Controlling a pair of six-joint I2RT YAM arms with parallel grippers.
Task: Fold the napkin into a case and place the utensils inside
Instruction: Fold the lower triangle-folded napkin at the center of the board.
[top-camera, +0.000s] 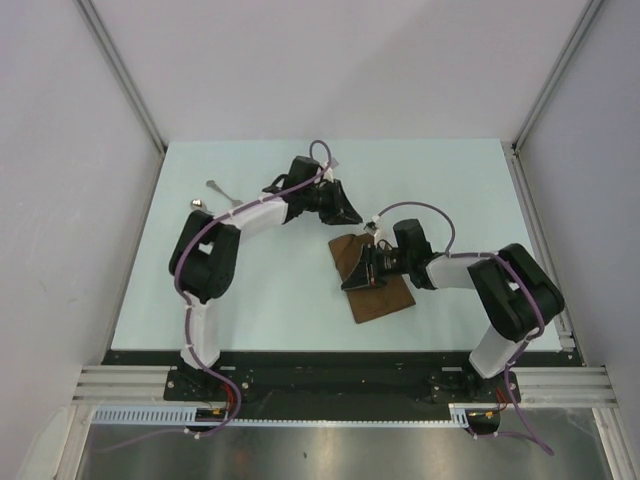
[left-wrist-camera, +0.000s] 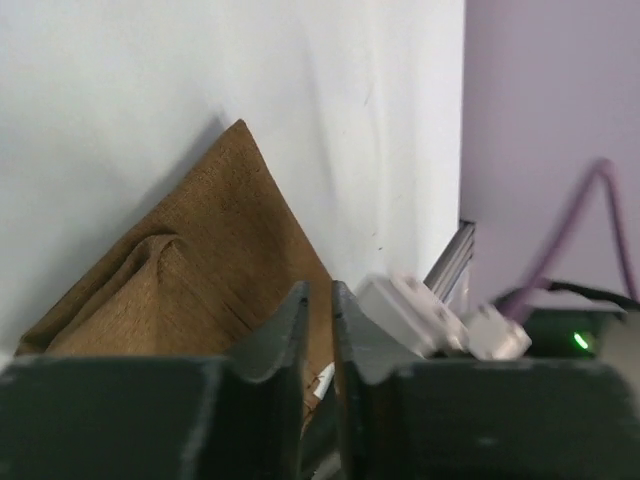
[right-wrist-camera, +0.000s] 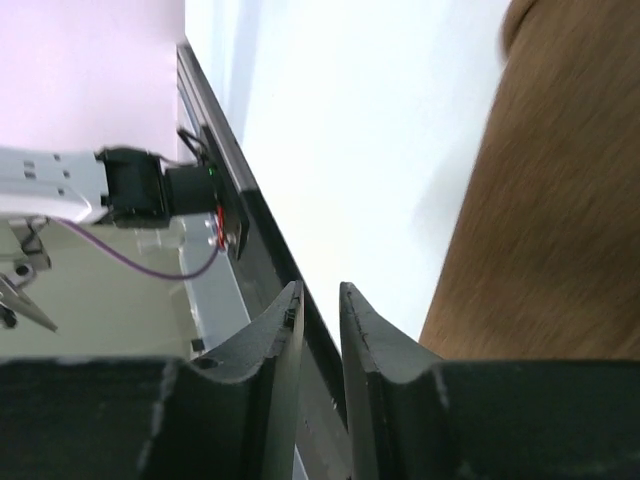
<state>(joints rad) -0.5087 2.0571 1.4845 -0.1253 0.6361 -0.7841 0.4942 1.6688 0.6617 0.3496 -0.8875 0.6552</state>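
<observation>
Napkin (top-camera: 388, 292) of brown cloth lies folded into a longish, slanted shape on the pale counter (top-camera: 260, 300), in front of the right arm and a little right of the middle. From the left wrist camera the napkin (left-wrist-camera: 200, 270) shows one layer lying over another, with a soft ridge along the fold and one corner pointing away.

The right claw (top-camera: 361, 267) is over the left end of the cloth in the top view. In its own camera the right claw (right-wrist-camera: 318, 295) has its two fingers a little apart and nothing is between them; the napkin (right-wrist-camera: 540, 230) fills the right side of that picture, beside the fingers and not gripped.

The left claw (top-camera: 347, 212) hangs near the far corner of the napkin, apart from it. In its wrist view the left claw (left-wrist-camera: 317, 295) also stands with only a narrow gap and it grasps nothing.

The fork (top-camera: 222, 189) lies on the far left part of the counter, well apart from the napkin. Just beside it, close to the left arm, is a small thing that seems to be the spoon (top-camera: 199, 204), but it is too small to tell surely.
</observation>
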